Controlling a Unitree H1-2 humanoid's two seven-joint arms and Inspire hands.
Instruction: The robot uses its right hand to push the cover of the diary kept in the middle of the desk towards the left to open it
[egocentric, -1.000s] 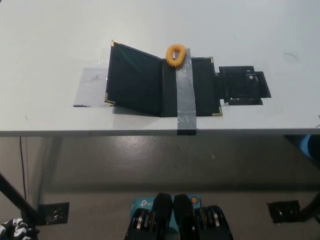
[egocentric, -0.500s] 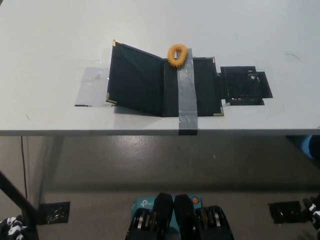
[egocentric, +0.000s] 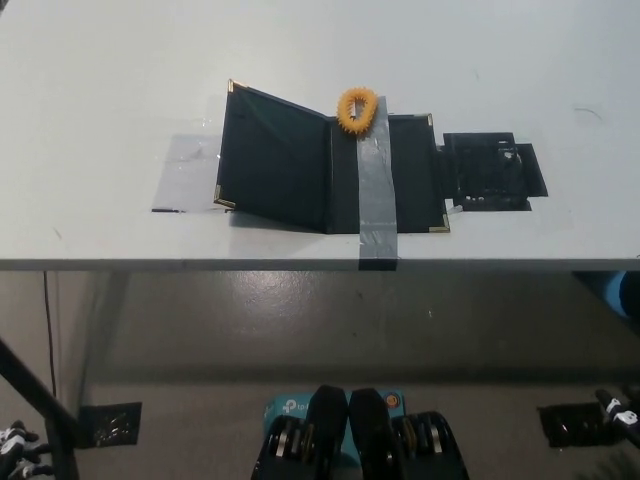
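Head view: a black diary with brass corner caps (egocentric: 330, 158) lies open mid-desk near the white desk's (egocentric: 100, 80) front edge, its cover (egocentric: 272, 155) tilted left, a grey tape strip (egocentric: 374, 195) holding it. The white left hand (egocentric: 15, 448) and black right hand (egocentric: 620, 412) show only at the bottom corners; I cannot tell their finger spread.

left hand (egocentric: 15, 448) cut by corner, right hand (egocentric: 622, 412) by edge

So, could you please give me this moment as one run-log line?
diary: open, cover lying left | grey tape: across right half | left hand: low, off desk | right hand: low, off desk
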